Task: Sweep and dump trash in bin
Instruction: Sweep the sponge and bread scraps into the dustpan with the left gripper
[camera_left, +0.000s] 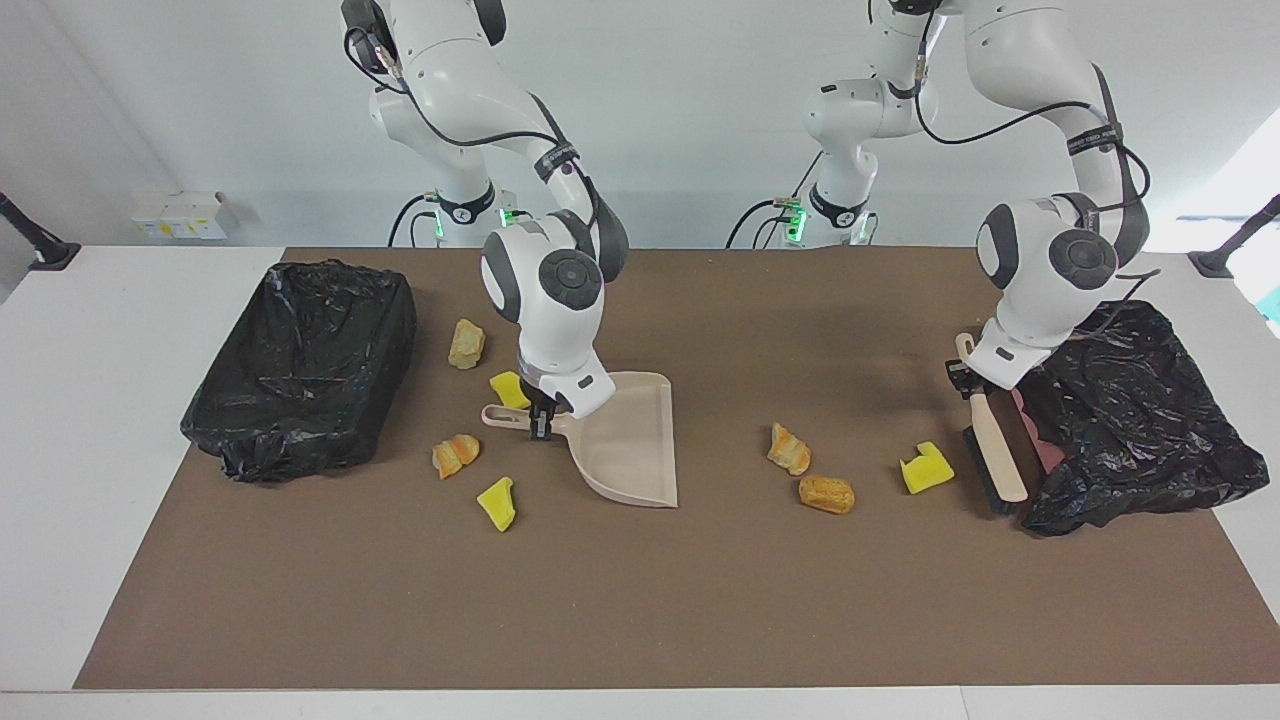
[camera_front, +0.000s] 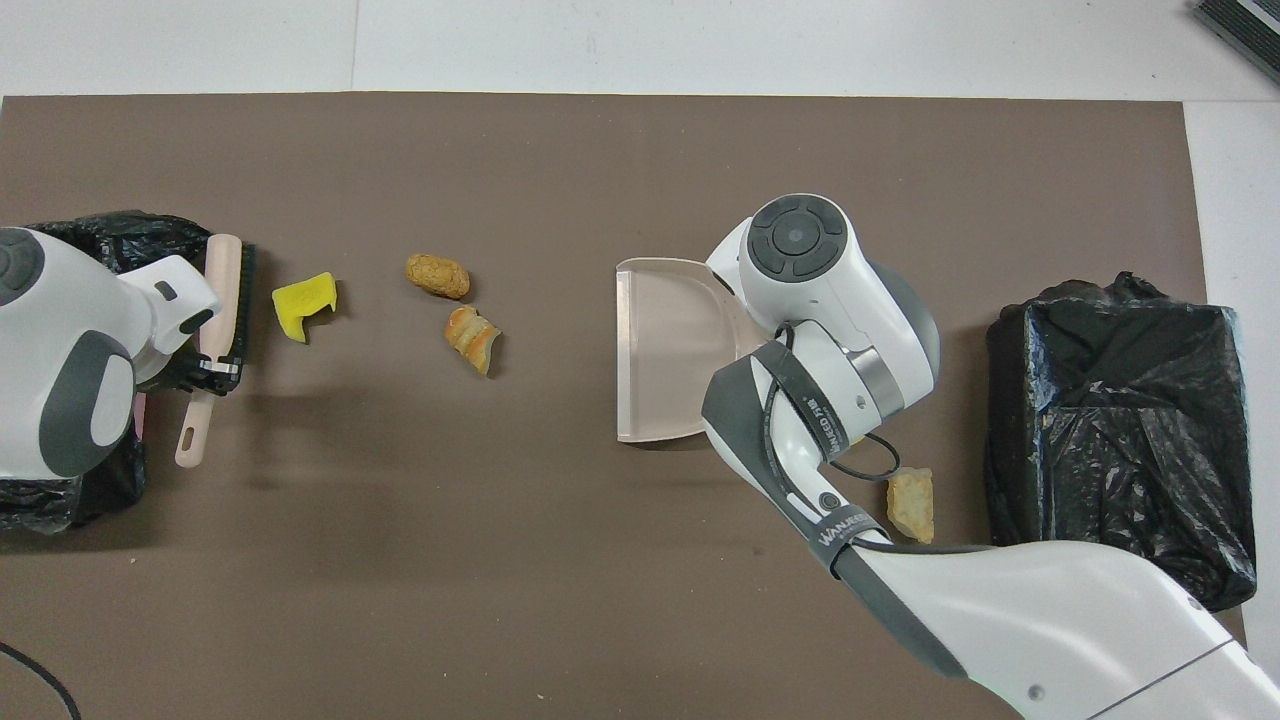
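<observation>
From my seat I can read little; white lettering on the dark band around the right arm's forearm in the overhead view looks like "WANUEED" or close to it, the last letters uncertain; a second band nearer the wrist carries white characters too small for me to read; nothing else legible.
</observation>
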